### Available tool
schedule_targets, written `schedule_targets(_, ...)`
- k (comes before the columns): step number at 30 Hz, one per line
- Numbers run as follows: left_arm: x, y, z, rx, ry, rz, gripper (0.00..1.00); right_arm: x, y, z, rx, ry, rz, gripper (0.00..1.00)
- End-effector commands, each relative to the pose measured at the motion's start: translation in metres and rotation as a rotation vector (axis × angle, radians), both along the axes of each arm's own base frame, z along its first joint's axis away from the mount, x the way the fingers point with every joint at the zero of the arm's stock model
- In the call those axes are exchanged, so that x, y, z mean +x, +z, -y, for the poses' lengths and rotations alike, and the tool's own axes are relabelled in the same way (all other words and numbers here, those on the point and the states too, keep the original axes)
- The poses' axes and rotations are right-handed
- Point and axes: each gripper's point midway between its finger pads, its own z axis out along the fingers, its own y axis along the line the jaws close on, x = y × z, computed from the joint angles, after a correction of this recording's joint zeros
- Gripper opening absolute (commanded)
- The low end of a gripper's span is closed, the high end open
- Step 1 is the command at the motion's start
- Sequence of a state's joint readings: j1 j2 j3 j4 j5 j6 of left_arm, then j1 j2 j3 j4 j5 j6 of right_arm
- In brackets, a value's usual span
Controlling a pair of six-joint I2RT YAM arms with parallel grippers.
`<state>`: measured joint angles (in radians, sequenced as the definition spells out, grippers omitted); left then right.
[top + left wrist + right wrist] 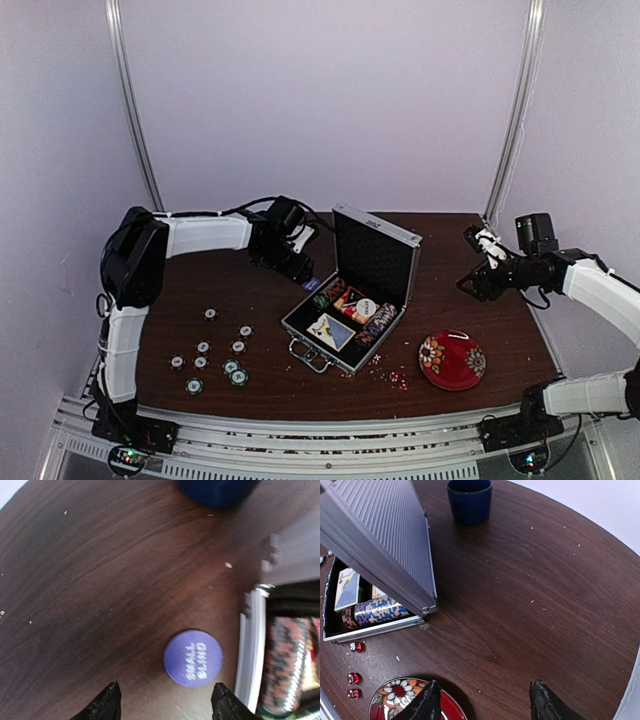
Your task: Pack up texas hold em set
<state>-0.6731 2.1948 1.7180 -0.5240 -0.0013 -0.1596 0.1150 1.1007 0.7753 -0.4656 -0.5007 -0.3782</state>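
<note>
Looking from the near edge of the table outward, I first pick up the loose poker chips, scattered flat on the left side, well apart from the case. To the right, near the front edge, sits the red floral bowl, with a sprinkle of small red pieces on the wood between it and the case. Next comes the silver briefcase, standing open at the middle of the table, handle toward me and lid tilted up at the back. In its black lining I see the blue-and-cream card deck box lying flat, and beside it a row of stacked chips on edge along the right side. Past the case's far left corner hangs the left gripper, pointing down, its fingers spread wide and holding nothing. A purple disc marked SMALL BLIND lies flat on the wood just ahead of the fingertips, just beside the case's metal rim but not touching either finger. On the right, the right gripper hovers over bare table above the bowl's far rim, fingers likewise wide apart and empty. Farthest off, the dark blue mug stands upright behind the raised lid.
</note>
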Motion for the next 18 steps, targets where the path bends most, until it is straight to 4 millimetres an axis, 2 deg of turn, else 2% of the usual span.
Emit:
schedule_targets(1,0.038,0.006,0.009,-0.092,0.084,0.058,0.63,0.024,0.034,0.013,0.05,-0.094,0.149,0.61)
schedule_targets(6,0.051,-0.008,0.028,-0.173,0.085,0.044,0.63,0.024,0.024,0.015,0.041,-0.093,0.127,0.61)
schedule_targets(10,0.053,-0.026,0.04,-0.203,0.069,0.007,0.63,0.026,0.018,0.014,0.04,-0.086,0.109,0.6)
schedule_targets(13,0.048,-0.037,0.039,-0.188,0.052,-0.006,0.63,0.027,0.014,0.013,0.036,-0.079,0.094,0.6)
schedule_targets(18,0.029,-0.05,0.035,-0.136,-0.003,-0.022,0.62,0.027,0.011,0.012,0.032,-0.071,0.084,0.6)
